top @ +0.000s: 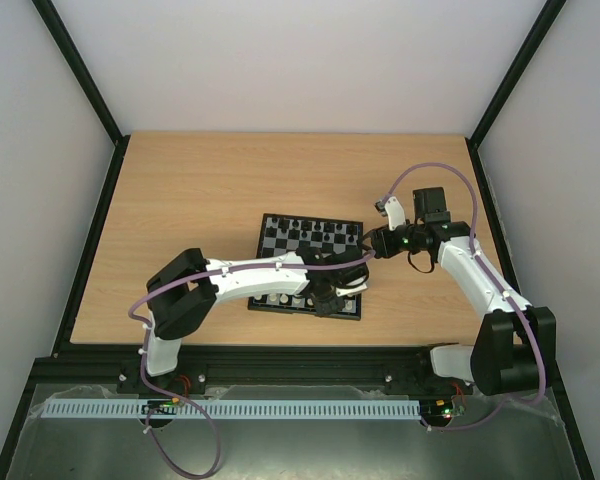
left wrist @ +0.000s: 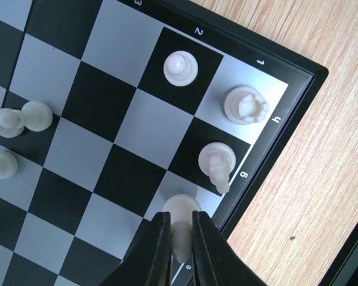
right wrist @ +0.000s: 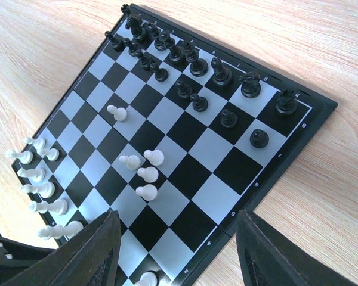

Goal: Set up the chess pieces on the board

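The board (top: 310, 217) lies mid-table, with black chess pieces (top: 310, 235) along its far rows. My left gripper (top: 330, 296) reaches over the near right corner. In the left wrist view it (left wrist: 181, 215) is shut on a cream-white piece (left wrist: 181, 229) whose base rests on a pale edge square. A knight (left wrist: 218, 164), a rook (left wrist: 246, 104) and a pawn (left wrist: 181, 67) stand beside it. My right gripper (top: 372, 245) hovers open over the board's right edge (right wrist: 286, 158), nothing between its fingers (right wrist: 89, 250). Several white pawns (right wrist: 146, 173) stand mid-board, and more white pieces (right wrist: 42, 185) line the near edge.
The board sits on a wooden table (top: 180, 200) fenced by black frame rails (top: 90, 230) and white walls. A black rail (top: 280, 352) runs along the near edge by the arm bases. Bare wood lies on every side of the board.
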`<state>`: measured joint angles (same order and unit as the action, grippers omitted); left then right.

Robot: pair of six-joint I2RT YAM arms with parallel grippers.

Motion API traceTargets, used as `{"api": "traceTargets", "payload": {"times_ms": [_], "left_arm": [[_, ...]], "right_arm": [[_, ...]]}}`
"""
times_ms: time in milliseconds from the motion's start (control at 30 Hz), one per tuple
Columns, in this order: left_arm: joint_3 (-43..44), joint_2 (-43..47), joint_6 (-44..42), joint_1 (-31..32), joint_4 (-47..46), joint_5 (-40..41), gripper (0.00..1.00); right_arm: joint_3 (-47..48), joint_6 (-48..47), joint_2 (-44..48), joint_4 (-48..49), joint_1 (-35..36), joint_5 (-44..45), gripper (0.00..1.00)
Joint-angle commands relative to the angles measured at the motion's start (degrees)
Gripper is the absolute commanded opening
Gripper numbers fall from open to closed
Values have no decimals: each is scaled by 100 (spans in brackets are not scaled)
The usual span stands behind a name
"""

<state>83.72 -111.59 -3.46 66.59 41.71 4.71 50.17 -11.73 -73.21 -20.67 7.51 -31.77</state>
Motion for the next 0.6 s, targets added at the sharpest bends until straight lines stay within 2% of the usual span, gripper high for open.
{"api": "traceTargets", "payload": {"times_ms": [0,333,567], "left_arm": [[-48,-32,29,17,110,-58,7],[-149,-73,52,-13,-46,-52,9],[-204,-84,56,-41,-62,-127,19]], "right_arm": [[-46,-75,96,-143,-13,-172,54],[-68,-119,96,-155,-13,-184,54],[-62,-128,61,-172,-14,-215,54]]}}
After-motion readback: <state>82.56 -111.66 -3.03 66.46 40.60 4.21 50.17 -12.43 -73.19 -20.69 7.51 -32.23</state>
